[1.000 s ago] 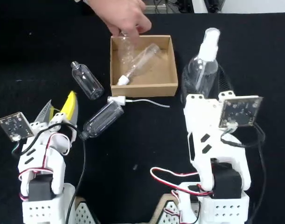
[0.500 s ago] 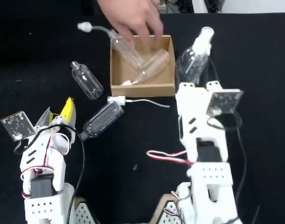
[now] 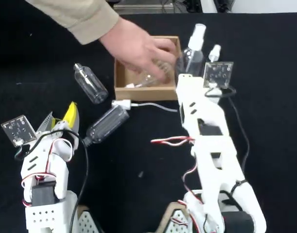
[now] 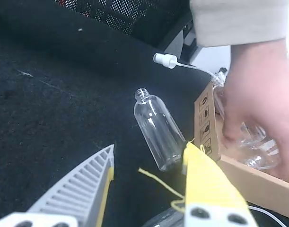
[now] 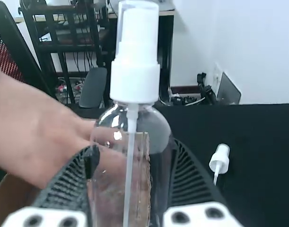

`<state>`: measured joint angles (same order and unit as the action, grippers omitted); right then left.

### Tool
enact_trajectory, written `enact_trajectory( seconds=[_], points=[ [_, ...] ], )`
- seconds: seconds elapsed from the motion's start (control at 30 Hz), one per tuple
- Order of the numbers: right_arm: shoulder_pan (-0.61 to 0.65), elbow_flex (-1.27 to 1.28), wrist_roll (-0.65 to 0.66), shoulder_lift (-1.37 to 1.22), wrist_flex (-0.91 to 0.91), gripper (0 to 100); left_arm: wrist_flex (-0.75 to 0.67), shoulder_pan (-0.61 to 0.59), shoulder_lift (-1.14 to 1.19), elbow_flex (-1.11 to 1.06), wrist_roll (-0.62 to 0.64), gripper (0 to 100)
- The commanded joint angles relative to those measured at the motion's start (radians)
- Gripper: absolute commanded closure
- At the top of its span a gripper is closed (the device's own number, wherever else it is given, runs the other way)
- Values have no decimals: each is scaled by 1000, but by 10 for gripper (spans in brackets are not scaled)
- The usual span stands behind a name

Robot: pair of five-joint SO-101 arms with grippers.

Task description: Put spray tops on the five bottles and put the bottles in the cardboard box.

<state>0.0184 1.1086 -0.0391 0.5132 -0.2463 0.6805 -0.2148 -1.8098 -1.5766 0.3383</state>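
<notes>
My right gripper (image 3: pixel 190 67) (image 5: pixel 132 158) is shut on an upright clear bottle with a white spray top (image 3: pixel 193 44) (image 5: pixel 134 90), at the right wall of the cardboard box (image 3: pixel 147 92) (image 4: pixel 205 126). A person's hand (image 3: pixel 141 48) (image 4: pixel 265 101) (image 5: pixel 35 142) lies in the box on clear bottles (image 4: pixel 250 153). An uncapped bottle (image 3: pixel 91 83) (image 4: pixel 158 128) lies left of the box, another (image 3: pixel 107 124) in front of it. My left gripper (image 3: pixel 58 116) (image 4: pixel 146 175) is open and holds nothing, near the front left.
A loose spray top with its tube (image 3: pixel 123 103) lies just in front of the box. Another spray top (image 3: pixel 215 51) (image 5: pixel 219 159) stands right of the held bottle. A third one (image 4: pixel 165 60) shows beyond the box. The table is covered in black cloth.
My right arm has stretched forward and left, carrying the capped bottle to the box's right wall. The person's hand has come down into the box. The left arm has barely moved.
</notes>
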Motion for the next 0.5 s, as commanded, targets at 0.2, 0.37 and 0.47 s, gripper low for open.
enact_trajectory(
  seconds=[0.2, 0.37, 0.47],
  points=[
    [18, -79, -6, -4, -44, 987, -23, -7, -14, 8, 2, 784],
    [17, -113, 2, -41, -78, 986, -23, -5, -14, 8, 2, 784],
    [17, -136, 2, -82, -78, 986, -23, -8, -14, 8, 2, 784]
  ],
)
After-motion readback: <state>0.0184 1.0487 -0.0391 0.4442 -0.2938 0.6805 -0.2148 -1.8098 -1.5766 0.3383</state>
